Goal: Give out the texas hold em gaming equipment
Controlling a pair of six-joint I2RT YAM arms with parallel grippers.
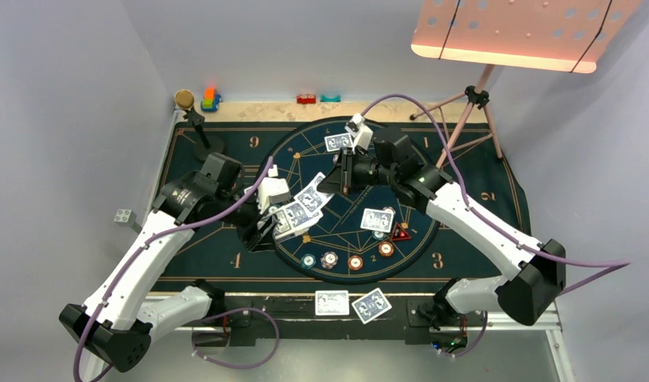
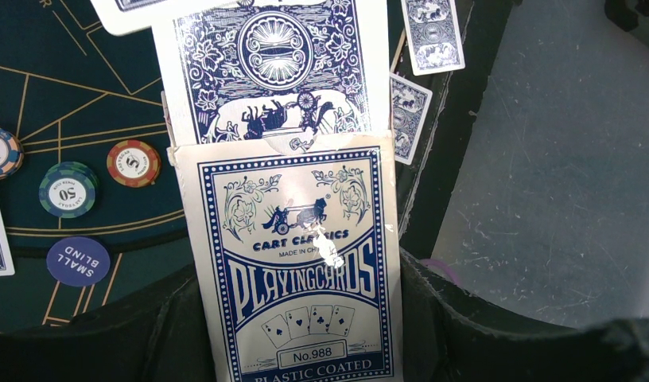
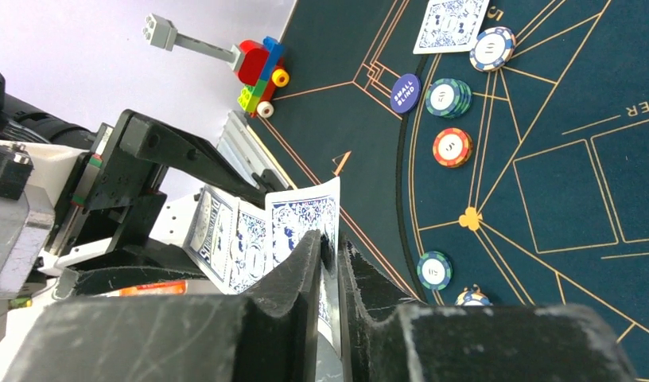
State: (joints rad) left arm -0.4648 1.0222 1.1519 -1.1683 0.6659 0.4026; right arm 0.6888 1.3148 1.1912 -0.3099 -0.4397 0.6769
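**Both pincers meet at the deck, one card nipped at the box mouth**

Your left gripper [image 1: 263, 226] is clamped on the card box [image 2: 299, 278], with a dark finger against each long side. It holds the box above the left part of the round layout on the dark mat [image 1: 206, 269]. The fanned cards [image 2: 273, 72], blue-backed, stick out of the box's open end.

Your right gripper [image 3: 330, 253] is closed on the edge of the protruding card [image 3: 304, 216], so the two pincers sit just beside each other.

Other cards lie flat:
- The far card [image 1: 338, 142] is at the circle's far edge.
- The middle card [image 1: 378, 219] is right of centre.
- The near-left card [image 1: 332, 302] and the near-right card [image 1: 371, 305] are at the table's near edge, between the arm bases.

The red triangular marker [image 1: 400, 233] sits just beside the middle card. The row of chips [image 1: 330, 259] curves along the circle's near rim. In the left wrist view, the small blind chip [image 2: 78, 261] lies near the teal chip [image 2: 68, 189] and the orange chip [image 2: 133, 162].
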